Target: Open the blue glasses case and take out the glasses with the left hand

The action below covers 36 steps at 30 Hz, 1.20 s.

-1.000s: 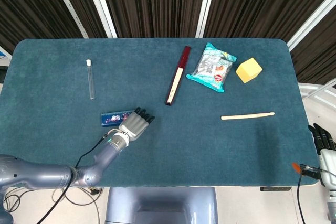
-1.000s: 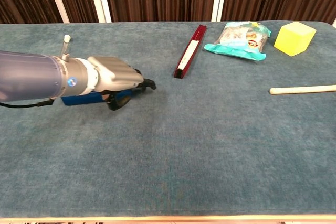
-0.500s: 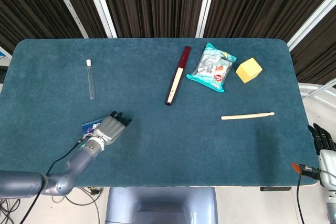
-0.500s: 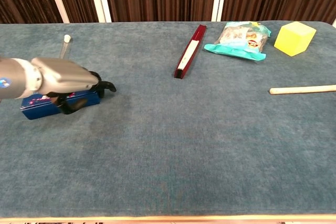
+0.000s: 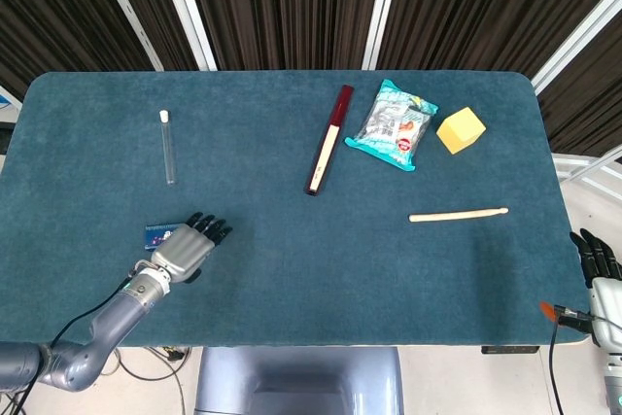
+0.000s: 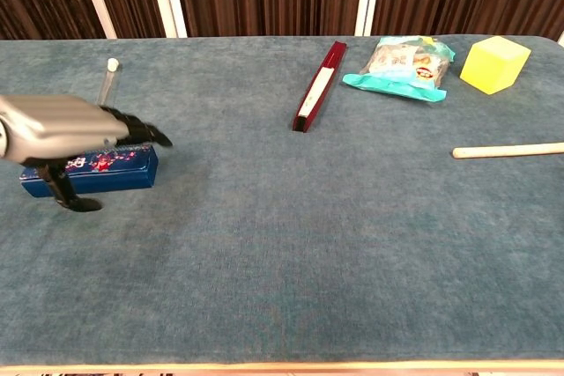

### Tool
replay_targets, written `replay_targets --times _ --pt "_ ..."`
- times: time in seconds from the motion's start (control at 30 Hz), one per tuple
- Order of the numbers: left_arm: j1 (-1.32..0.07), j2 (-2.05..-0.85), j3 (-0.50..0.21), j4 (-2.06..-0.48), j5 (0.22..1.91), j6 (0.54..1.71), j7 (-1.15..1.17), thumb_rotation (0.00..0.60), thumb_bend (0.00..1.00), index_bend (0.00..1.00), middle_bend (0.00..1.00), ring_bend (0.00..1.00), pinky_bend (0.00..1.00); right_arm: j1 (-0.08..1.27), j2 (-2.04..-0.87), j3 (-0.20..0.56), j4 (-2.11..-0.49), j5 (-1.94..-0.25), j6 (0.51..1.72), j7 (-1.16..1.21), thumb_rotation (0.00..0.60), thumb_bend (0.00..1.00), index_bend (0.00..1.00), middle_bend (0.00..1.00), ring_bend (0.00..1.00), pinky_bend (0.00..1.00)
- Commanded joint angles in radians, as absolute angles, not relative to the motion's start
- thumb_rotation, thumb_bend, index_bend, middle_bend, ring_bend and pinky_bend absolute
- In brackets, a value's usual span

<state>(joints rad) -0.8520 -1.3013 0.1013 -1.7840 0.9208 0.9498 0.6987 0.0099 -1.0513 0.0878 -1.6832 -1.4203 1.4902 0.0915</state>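
The left hand (image 6: 66,134) had dragged the blue glasses case (image 6: 97,171) toward the table's near-left corner; fingers spread over it, holding nothing — lifting away from the case came next.

Left hand (image 6: 66,129) and blue glasses case (image 6: 97,172) further toward the table's left-front, fingers now spread.
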Motion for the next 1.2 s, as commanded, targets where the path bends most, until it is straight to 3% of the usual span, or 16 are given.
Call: replay_targets --times 0.03,0.33,0.47,0.63,0.97,1.1,1.2 --pt "-0.794 -1.321 0.085 -1.772 0.960 1.040 0.656 0.600 0.10 0.00 0.00 0.00 0.05 0.010 -1.051 0.088 -1.683 -1.420 1.490 0.093 0.600 0.18 0.00 0.00 0.00 0.19" --pt "-0.729 -1.384 0.042 -1.703 0.844 1.128 0.656 0.600 0.10 0.00 0.00 0.00 0.04 0.010 -1.052 0.087 -1.684 -1.423 1.491 0.092 0.600 0.18 0.00 0.00 0.00 0.19" --pt "-0.728 -1.418 0.020 -1.640 0.808 1.125 0.669 0.600 0.11 0.00 0.00 0.00 0.04 0.009 -1.052 0.088 -1.684 -1.422 1.491 0.091 0.600 0.18 0.00 0.00 0.00 0.19" --pt "-0.730 -1.455 -0.006 -1.574 0.781 1.116 0.678 0.600 0.24 0.00 0.00 0.00 0.04 0.009 -1.052 0.088 -1.683 -1.420 1.490 0.091 0.600 0.18 0.00 0.00 0.00 0.19" --pt "-0.725 -1.478 -0.026 -1.520 0.756 1.096 0.690 0.600 0.24 0.00 0.00 0.00 0.05 0.009 -1.050 0.088 -1.683 -1.422 1.490 0.095 0.600 0.18 0.00 0.00 0.00 0.19" --pt "-0.713 -1.466 -0.029 -1.536 0.773 1.096 0.668 0.600 0.24 0.00 0.04 0.00 0.15 0.009 -1.049 0.087 -1.683 -1.422 1.490 0.095 0.600 0.17 0.00 0.00 0.00 0.19" --pt "-0.702 -1.448 -0.026 -1.550 0.816 1.103 0.640 0.600 0.24 0.00 0.13 0.03 0.21 0.009 -1.049 0.087 -1.683 -1.423 1.490 0.095 0.600 0.18 0.00 0.00 0.00 0.19"
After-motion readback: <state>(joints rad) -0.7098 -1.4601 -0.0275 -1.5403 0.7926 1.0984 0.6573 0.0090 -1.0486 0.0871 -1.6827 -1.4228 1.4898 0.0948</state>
